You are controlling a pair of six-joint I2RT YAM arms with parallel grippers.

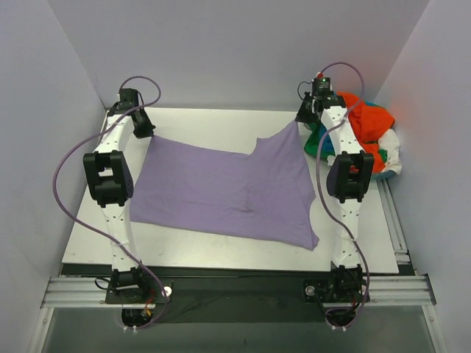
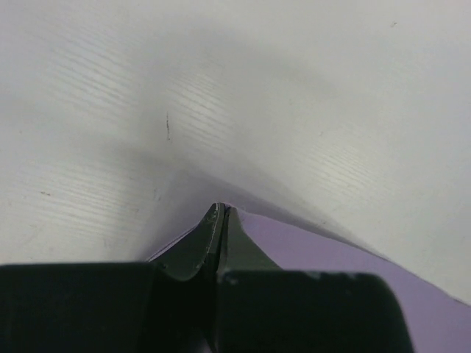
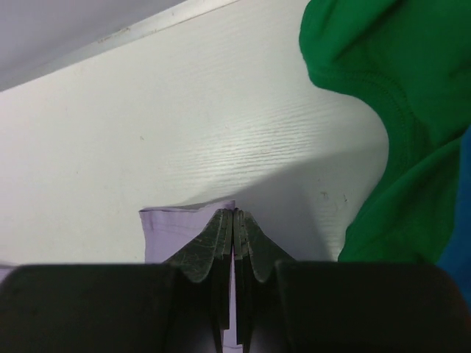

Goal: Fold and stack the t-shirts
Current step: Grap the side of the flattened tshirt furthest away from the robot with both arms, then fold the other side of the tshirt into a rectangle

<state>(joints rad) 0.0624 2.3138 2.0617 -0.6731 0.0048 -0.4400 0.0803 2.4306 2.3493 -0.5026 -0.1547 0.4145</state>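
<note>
White table (image 1: 221,251), lavender t-shirt (image 1: 221,191) spread, jaws clamping far corners

The right arm (image 1: 346,176) hides part of the t-shirt pile (image 1: 372,125) — its blue shirt (image 3: 460,220) is only partly in sight.

A lavender t-shirt (image 1: 221,191) is spread across the middle of the table (image 1: 213,121), mostly flat, with shallow creases near its centre. Its corner at 10 o'clock is pinched in the left gripper (image 1: 149,134), and its corner at 1 o'clock is pinched in the right gripper (image 1: 301,120) and raised into a peak. The far edge between them is stepped near 12 o'clock. A rounded corner lies at 5 o'clock. At 2 o'clock, 4 more shirts are heaped, crumpled and unfolded. An orange-red t-shirt (image 1: 366,118) is seen on top, a green t-shirt (image 1: 322,144) at the heap's 9 o'clock side and a white t-shirt (image 1: 391,151) at its 4 o'clock side. A teal-blue t-shirt (image 3: 458,213) is seen only as a strip beside the green.
</note>
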